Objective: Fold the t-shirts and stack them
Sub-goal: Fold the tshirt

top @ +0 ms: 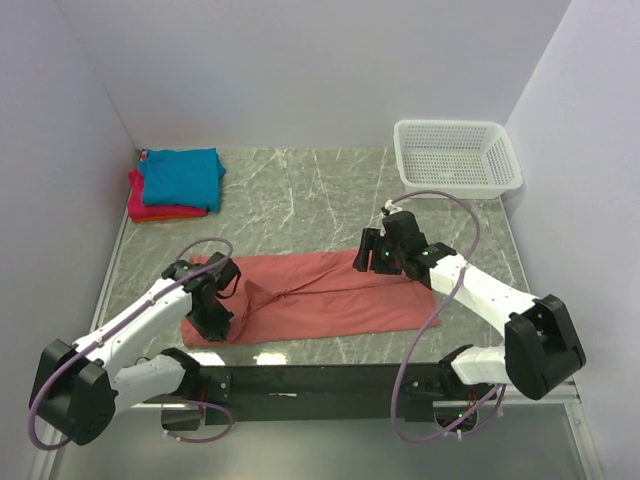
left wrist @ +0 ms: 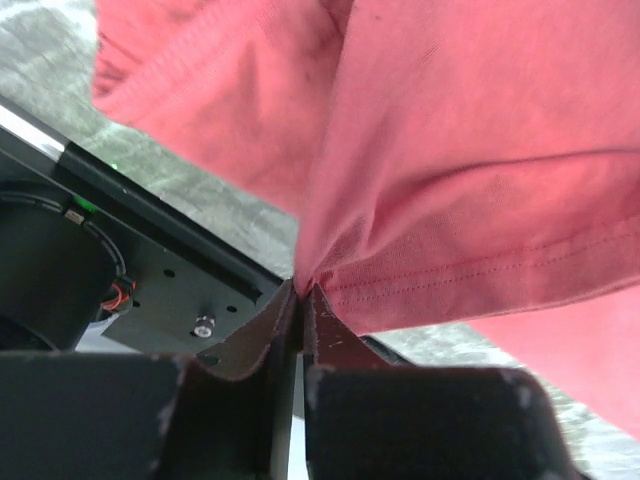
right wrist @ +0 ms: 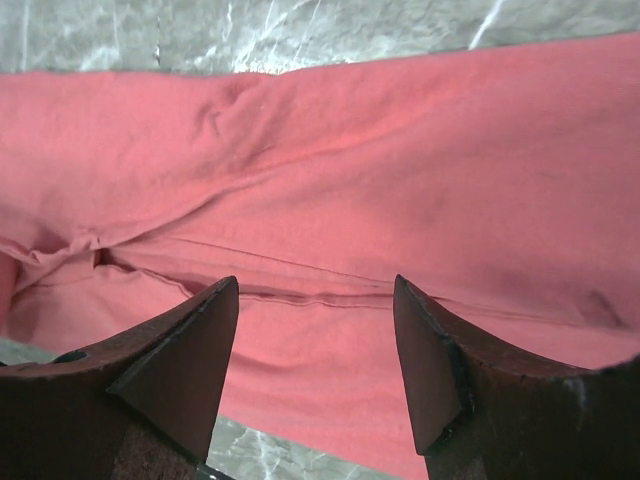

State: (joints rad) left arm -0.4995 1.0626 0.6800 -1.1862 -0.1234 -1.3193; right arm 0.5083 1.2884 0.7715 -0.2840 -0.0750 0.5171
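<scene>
The salmon-red t-shirt [left wrist: 480, 150] is pinched by the left end effector [left wrist: 300, 292], while the right end effector [right wrist: 315, 287] is held open over it.

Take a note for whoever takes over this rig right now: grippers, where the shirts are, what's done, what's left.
Left gripper: shut on the salmon-red shirt, at its near-left edge.
Right gripper: open above the same shirt's far right part, holding nothing.
Done: teal shirt lies folded on the magenta shirt, far-left corner.
Left: finish folding the salmon-red shirt, add it to that stack.
</scene>
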